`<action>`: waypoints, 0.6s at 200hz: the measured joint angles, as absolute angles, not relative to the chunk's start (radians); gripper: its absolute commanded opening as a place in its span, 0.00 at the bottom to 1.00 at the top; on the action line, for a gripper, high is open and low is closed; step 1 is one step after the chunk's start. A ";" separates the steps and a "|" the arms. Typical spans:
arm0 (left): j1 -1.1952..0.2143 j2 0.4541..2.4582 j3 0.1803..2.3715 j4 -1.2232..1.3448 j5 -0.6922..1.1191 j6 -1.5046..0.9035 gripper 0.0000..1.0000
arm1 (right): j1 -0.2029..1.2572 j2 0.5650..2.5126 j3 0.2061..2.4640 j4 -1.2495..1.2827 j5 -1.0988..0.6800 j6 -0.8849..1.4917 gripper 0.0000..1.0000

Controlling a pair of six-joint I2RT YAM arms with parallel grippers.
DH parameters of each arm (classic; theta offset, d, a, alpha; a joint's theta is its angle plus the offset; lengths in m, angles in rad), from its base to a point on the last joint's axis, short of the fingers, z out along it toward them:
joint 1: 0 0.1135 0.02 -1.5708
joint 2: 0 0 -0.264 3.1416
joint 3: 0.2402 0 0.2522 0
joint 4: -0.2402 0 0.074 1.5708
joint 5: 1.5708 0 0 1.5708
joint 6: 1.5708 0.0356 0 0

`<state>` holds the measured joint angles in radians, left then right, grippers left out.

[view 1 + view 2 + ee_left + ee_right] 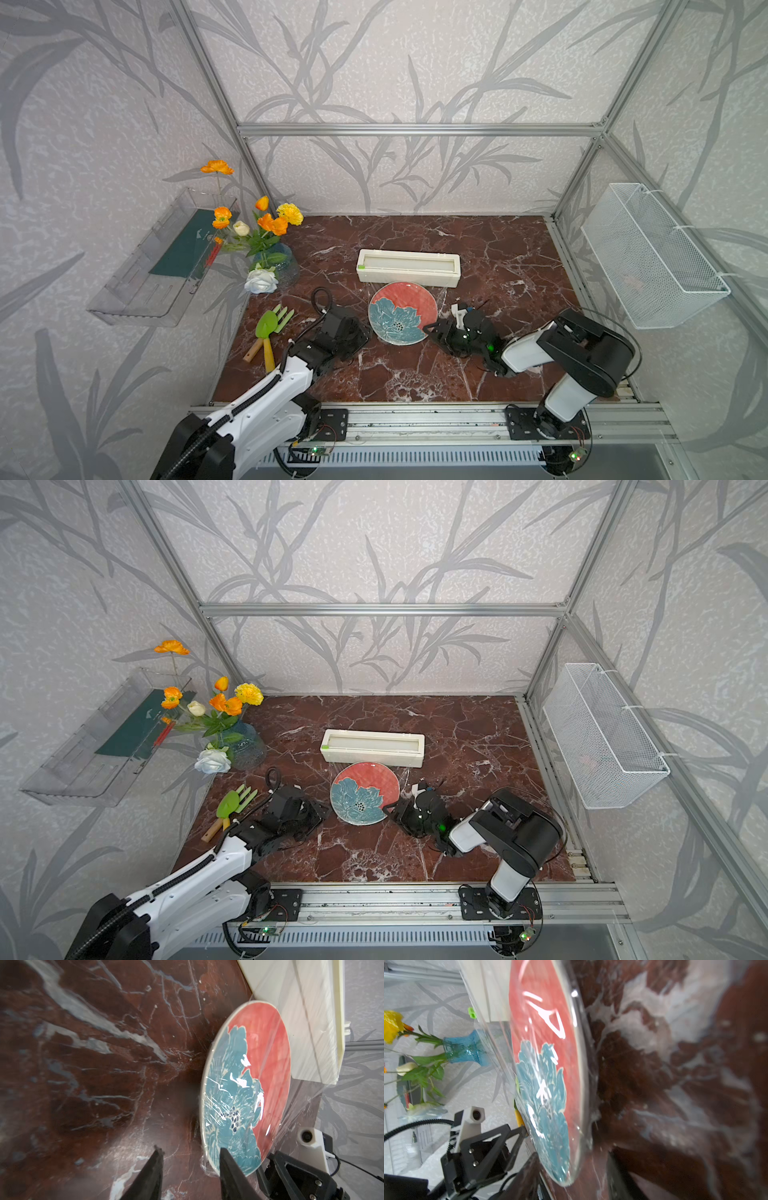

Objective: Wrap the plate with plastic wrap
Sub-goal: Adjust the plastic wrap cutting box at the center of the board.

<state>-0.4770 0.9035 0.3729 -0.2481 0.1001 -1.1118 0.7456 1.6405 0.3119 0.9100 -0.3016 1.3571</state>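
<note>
- Coral-red plate (402,313) lies flat mid-table on the dark marble table (498,257), with the plastic wrap (239,1081) draped over it, glossy and crinkled.
- Cream dispenser box (409,268) sits just behind the plate, and the film reaches up to it.
- Left gripper (190,1148) has its jaws apart at the plate's rim.
- Right gripper (572,1155) is spread, with the opposite rim between its jaws.
- Green garden tools (270,328) and a blue vase (276,266) of flowers stand off to the left.

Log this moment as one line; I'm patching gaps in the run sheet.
plate: on table | plastic wrap: over plate, runs to dispenser box | left gripper: jaws open | right gripper: jaws open
</note>
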 measured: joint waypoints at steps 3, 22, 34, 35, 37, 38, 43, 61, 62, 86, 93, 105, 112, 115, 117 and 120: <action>-0.475 0.904 0.379 -0.257 0.097 -1.109 0.48 | 0.742 1.631 0.308 0.907 -0.302 1.352 0.64; -0.445 0.920 0.428 -0.294 0.092 -1.077 0.50 | 0.697 1.559 0.298 0.836 -0.327 1.316 0.70; -0.405 0.955 0.473 -0.309 0.106 -1.049 0.53 | 0.656 1.503 0.300 0.773 -0.343 1.285 0.71; -0.403 0.958 0.476 -0.310 0.107 -1.049 0.54 | 0.653 1.500 0.300 0.770 -0.344 1.284 0.72; -0.395 0.965 0.484 -0.310 0.110 -1.044 0.54 | 0.646 1.490 0.300 0.759 -0.347 1.278 0.72; -0.392 0.968 0.487 -0.310 0.111 -1.042 0.54 | 0.644 1.487 0.300 0.754 -0.347 1.275 0.72; -0.371 0.989 0.509 -0.313 0.120 -1.028 0.55 | 0.624 1.464 0.305 0.723 -0.352 1.258 0.73; -0.307 1.075 0.593 -0.313 0.157 -0.982 0.57 | 0.553 1.422 0.349 0.616 -0.381 1.181 0.73; -0.305 1.078 0.597 -0.313 0.158 -0.981 0.57 | 0.551 1.422 0.352 0.612 -0.382 1.178 0.73; -0.264 1.197 0.711 -0.276 0.193 -0.933 0.58 | 0.476 1.471 0.480 0.521 -0.430 1.079 0.74; -0.262 1.231 0.741 -0.263 0.203 -0.921 0.58 | 0.459 1.500 0.520 0.514 -0.443 1.057 0.74; -0.258 1.299 0.799 -0.245 0.218 -0.899 0.58 | 0.437 1.553 0.581 0.505 -0.459 1.026 0.74; -0.252 1.342 0.834 -0.238 0.228 -0.887 0.58 | 0.426 1.588 0.617 0.499 -0.467 1.011 0.74; -0.251 1.360 0.848 -0.238 0.231 -0.881 0.58 | 0.422 1.601 0.630 0.496 -0.473 1.005 0.74; -0.250 1.374 0.860 -0.237 0.237 -0.878 0.58 | 0.419 1.610 0.640 0.495 -0.473 1.000 0.74; -0.248 1.395 0.876 -0.237 0.239 -0.870 0.58 | 0.416 1.623 0.652 0.494 -0.475 0.996 0.74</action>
